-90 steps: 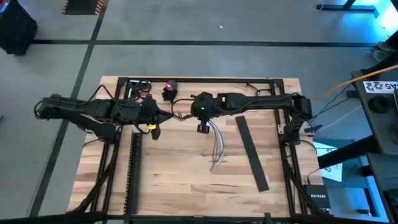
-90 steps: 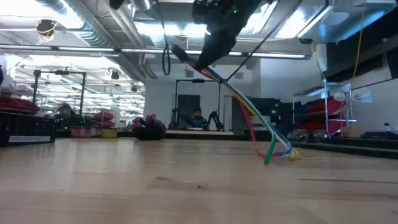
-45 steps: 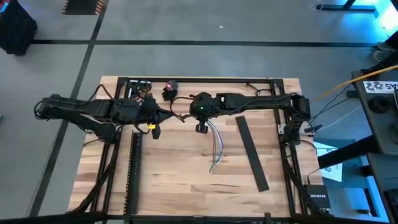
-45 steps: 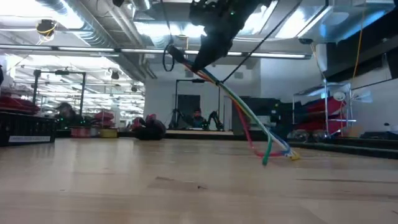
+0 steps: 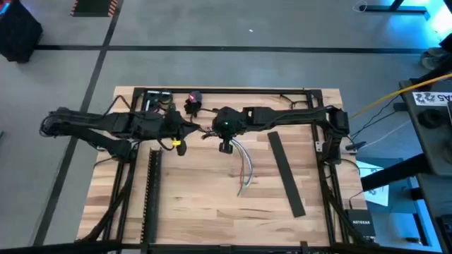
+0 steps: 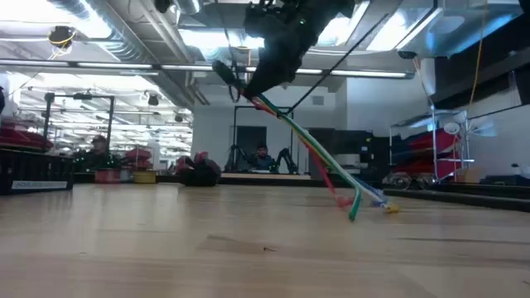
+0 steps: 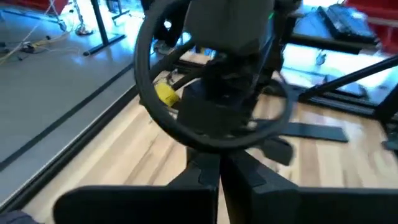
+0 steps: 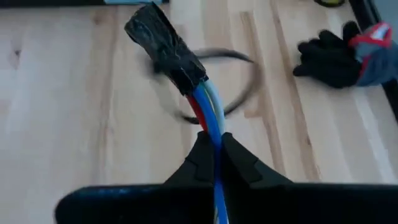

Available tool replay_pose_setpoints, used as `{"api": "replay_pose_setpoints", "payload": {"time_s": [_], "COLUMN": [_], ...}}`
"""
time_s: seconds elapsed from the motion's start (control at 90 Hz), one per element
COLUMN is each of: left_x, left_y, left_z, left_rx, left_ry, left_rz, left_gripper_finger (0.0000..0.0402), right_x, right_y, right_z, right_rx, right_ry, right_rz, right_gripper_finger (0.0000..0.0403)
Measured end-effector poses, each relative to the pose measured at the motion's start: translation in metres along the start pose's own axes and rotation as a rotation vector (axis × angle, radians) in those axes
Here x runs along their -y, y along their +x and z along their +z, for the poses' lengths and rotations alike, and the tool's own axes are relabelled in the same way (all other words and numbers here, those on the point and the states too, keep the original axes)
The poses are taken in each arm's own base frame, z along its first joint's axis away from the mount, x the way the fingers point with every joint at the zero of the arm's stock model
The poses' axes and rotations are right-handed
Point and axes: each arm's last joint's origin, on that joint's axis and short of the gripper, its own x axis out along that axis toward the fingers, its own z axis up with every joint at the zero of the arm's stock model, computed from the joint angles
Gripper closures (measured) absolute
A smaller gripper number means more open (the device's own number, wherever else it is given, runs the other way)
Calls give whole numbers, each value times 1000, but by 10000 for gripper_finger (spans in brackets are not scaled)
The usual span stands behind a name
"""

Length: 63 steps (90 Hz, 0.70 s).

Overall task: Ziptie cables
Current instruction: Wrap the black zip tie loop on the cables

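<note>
Right gripper sits over the back half of the wooden table, fingers clamped on the upper end of the cables. From the low view the bundle slopes down from that grip to the tabletop, only the far tips touching the wood; green, red and pale strands show. In the right wrist view the blue, red and white wires pass between the pinched fingers, and their end is wrapped in a dark sleeve. A thin dark zip-tie loop lies blurred around the bundle just past the sleeve. Left gripper is just beside the right one, on its left, fingers pressed together on the strap of that loop, which rings the right gripper's head in the left wrist view. A long flat black bar lies on the table right of the cables, apart from them. A black glove with a red cuff rests near the table's back edge, behind the grippers.
</note>
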Motion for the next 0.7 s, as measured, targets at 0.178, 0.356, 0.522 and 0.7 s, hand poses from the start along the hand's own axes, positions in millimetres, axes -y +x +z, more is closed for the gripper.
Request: {"api": "replay_pose_setpoints", "payload": {"time_s": [0.178,0.356,0.522,0.7], "left_x": [5,6,4,5], "left_y": [19,27,32,35], "left_z": [-19,-37,-56,-64], "left_rx": [-12,-16,-58,-24], "left_ry": [19,-6,-38,-88], "left_rz": [-24,-48,-40,-56], "left_gripper_finger": [401,401,401,401], "right_x": [-4,-7,-12,-12], "right_y": [10,19,24,11], "right_z": [-2,-5,-10,-12], "right_rx": [-11,-32,-69,-115], "right_ry": [-1,35,56,31], "right_rz": [16,3,13,14], "right_gripper_finger": [394,358,291,222]}}
